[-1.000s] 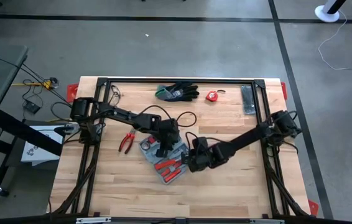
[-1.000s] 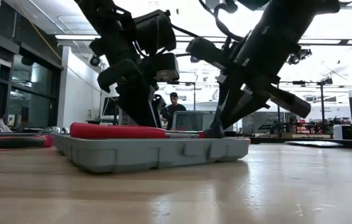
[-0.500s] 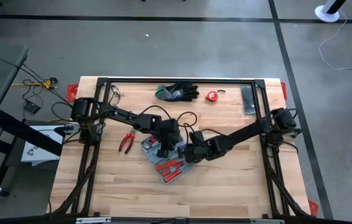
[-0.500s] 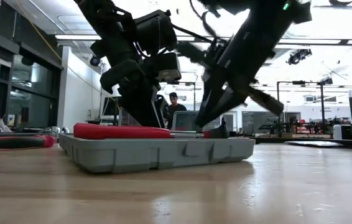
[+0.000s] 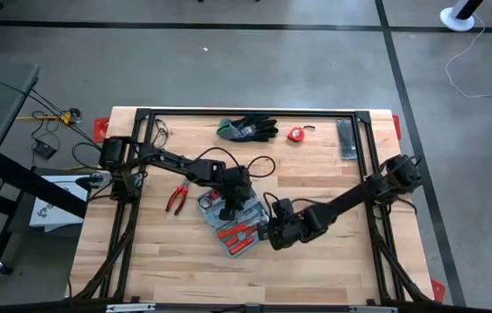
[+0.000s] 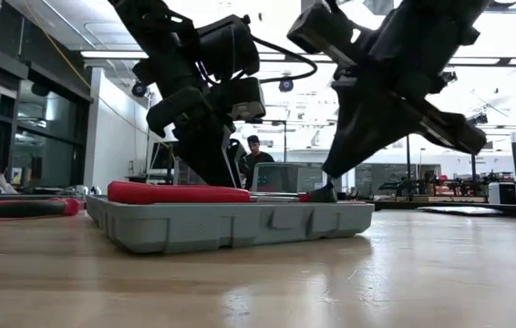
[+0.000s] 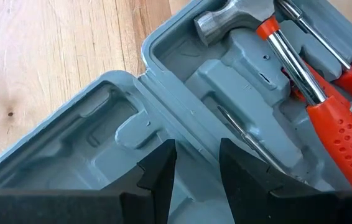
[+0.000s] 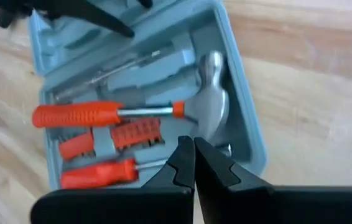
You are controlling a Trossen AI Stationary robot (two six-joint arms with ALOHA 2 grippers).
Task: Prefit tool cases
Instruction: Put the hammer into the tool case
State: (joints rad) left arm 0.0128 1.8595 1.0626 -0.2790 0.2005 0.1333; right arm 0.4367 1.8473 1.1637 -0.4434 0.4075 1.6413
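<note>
The grey-blue tool case (image 5: pixel 229 228) lies open and flat on the wooden table, holding a hammer (image 8: pixel 212 112) with an orange handle and several red-handled tools (image 8: pixel 101 171). My left gripper (image 7: pixel 198 163) comes down over the hinge ridge between the emptier half and the filled half. My right gripper (image 8: pixel 193 152) is shut, with its tips just beside the hammer's head at the case's right end (image 6: pixel 325 189). My left gripper has the raised ridge (image 7: pixel 191 121) between the case's two halves in the narrow gap between its fingers, which slant down from the table's left and lie across the ridge. The case rests flat on the table. My right gripper: I cannot tell whether its shut tips touch the hammer's head.
Red pliers (image 5: pixel 176 200) lie on the table left of the case. Black-and-green gloves (image 5: pixel 248 129), a red tape measure (image 5: pixel 295 134) and a dark flat bar (image 5: pixel 347 139) lie along the far edge. A person (image 6: pixel 255 155) stands in the room behind.
My right gripper, staying shut, has swung a little toward the table's far edge and then back toward the near edge, ending slightly nearer than before. Its tips stay by the case's right end.
</note>
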